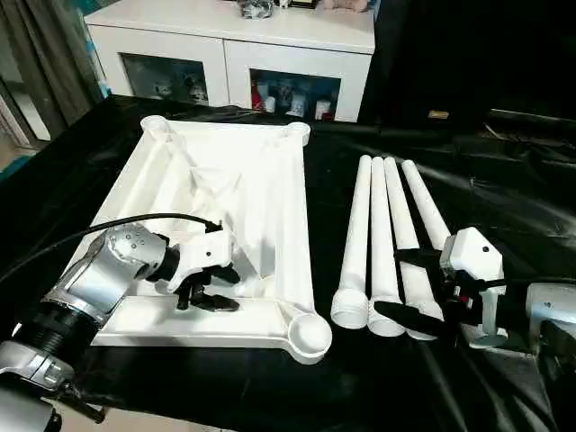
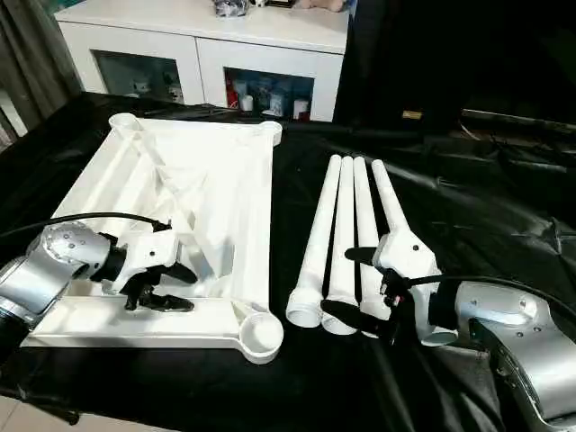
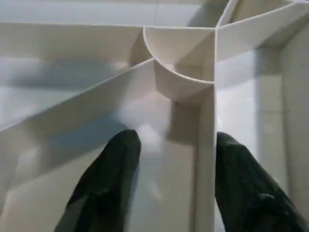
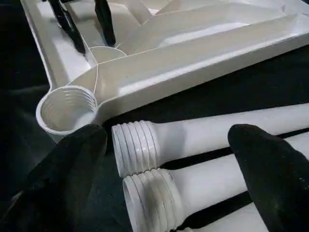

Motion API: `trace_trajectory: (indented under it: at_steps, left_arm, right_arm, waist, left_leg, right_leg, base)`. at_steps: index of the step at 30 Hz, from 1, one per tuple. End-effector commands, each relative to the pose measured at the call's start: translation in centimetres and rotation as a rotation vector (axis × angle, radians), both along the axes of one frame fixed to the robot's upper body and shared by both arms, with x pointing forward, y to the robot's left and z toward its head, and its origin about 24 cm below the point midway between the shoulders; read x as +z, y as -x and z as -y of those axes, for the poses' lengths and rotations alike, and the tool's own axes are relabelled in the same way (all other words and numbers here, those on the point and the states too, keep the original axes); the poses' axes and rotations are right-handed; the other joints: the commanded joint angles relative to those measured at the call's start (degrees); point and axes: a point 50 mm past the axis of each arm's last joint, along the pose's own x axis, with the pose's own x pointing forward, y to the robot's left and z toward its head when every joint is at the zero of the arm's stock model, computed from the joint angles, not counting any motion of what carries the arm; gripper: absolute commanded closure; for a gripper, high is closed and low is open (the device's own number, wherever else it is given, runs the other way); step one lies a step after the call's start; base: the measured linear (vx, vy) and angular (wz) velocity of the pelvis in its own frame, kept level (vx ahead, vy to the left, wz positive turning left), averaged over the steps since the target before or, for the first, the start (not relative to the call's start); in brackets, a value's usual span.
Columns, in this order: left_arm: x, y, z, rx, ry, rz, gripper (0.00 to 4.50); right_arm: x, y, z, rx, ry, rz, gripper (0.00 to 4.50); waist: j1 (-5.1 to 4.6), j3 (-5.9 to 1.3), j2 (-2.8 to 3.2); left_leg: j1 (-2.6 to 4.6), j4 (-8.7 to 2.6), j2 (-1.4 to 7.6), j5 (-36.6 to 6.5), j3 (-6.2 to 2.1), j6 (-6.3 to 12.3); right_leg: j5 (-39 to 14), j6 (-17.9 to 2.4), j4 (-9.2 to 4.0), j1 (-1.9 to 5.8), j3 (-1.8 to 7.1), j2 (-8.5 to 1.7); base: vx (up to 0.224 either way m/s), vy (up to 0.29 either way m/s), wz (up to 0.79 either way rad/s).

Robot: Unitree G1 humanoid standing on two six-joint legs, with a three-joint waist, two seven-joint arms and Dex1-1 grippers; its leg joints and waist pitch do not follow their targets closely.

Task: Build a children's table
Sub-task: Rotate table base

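Over the upturned table top (image 1: 261, 180) the left pincer (image 1: 205, 293) points down into the ribbed underside near the front rim, its two black fingers (image 3: 106, 183) spread to either side of an upright white rib; whether they press on that rib or merely straddle it I cannot tell. Just past the fingertips in the left wrist view, a curved wall meets the straight ribs. A black cable (image 1: 135, 219) arcs from the silver left forearm (image 1: 94, 279) to the wrist.

Across on the robot's right, the right pincer (image 1: 416, 286) stands wide apart and released, one finger above and one below the threaded ends of the legs (image 1: 387, 234), holding nothing. Four white tapered legs lie side by side, touching or nearly so, thick threaded ends towards the robot and thin ends pointing away, the outermost one angled slightly off to the right. Part of their near ends is covered by the white housing of the right wrist (image 1: 472, 261).

Between the two pincers sits the near-right corner socket (image 1: 310, 335) of the table top, round, threaded inside and open upward, just beside the leftmost leg's threaded end but apart from it. Two more sockets show at the far corners.

Everything rests on a surface covered by a crinkled, glossy black sheet (image 1: 486, 189). Behind it stands a white cabinet (image 1: 234, 45) with glass doors and small items on its shelves, and a grey curtain (image 1: 36, 63) hangs at the left.
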Motion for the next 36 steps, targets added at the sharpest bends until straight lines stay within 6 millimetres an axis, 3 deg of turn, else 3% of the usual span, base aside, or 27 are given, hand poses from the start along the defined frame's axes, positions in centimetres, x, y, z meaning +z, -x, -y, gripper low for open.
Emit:
trace_trajectory:
  at_steps: [1,7,16,27,34,36]
  left_arm:
    - [0.4,0.1,-0.2,-0.001,-0.016,0.008,2.35]
    - [0.8,0.2,-0.3,0.025,-0.036,0.041,2.79]
    - [0.8,1.3,0.0,0.022,-0.019,0.044,3.41]
    - [0.2,2.2,-0.4,0.007,-0.061,0.017,4.42]
    - [0.5,2.1,-0.2,0.015,-0.036,0.039,4.42]
    - [0.9,2.0,-0.3,0.002,-0.041,0.065,4.42]
  right_arm:
    - [0.2,0.2,-0.3,0.026,0.015,0.008,0.0]
    - [0.0,0.3,-0.6,0.039,0.01,0.001,0.0]
    - [-0.7,1.2,-2.4,0.09,-0.059,-0.044,0.0]
    - [-1.0,1.7,-3.0,0.186,-0.068,-0.096,0.0]
    - [-0.9,1.4,-3.1,0.174,-0.073,-0.082,0.0]
    - [-0.9,1.3,-3.1,0.167,-0.071,-0.079,0.0]
  waist:
    - [0.3,-3.09,0.48]
    - [0.36,-2.61,0.64]
    - [0.76,-2.59,0.82]
    - [1.18,-2.61,0.73]
    - [1.14,-2.66,0.6]
    - [1.24,-2.65,0.8]
  left_leg:
    - [-0.67,-5.22,0.03,-7.5,1.75,2.66]
    - [-0.43,-5.77,0.44,-13.2,1.72,0.86]
    - [-0.51,-6.03,0.63,-13.1,1.8,0.03]
    - [-0.58,-6.08,0.62,-10.9,1.85,0.47]
    - [-0.57,-6.03,0.55,-9.9,1.94,0.34]
    - [-0.53,-6.06,0.56,-10.0,1.93,0.32]
  right_leg:
    - [-9.1,-15.2,-3.16,3.54,0.45,-0.54]
    - [-17.1,-13.4,-3.76,3.19,0.08,-0.62]
    - [-16.7,-12.5,-3.66,3.05,0.05,-0.59]
    - [-13.1,-13.2,-3.35,3.31,0.11,-0.64]
    - [-12.9,-13.0,-3.33,3.38,0.16,-0.63]
    - [-12.9,-13.0,-3.36,3.35,0.15,-0.64]
  base:
    - [0.0,0.0,0.0]
    - [0.0,0.0,0.0]
    - [0.0,0.0,0.0]
    - [0.0,0.0,0.0]
    - [0.0,0.0,0.0]
    - [0.0,0.0,0.0]
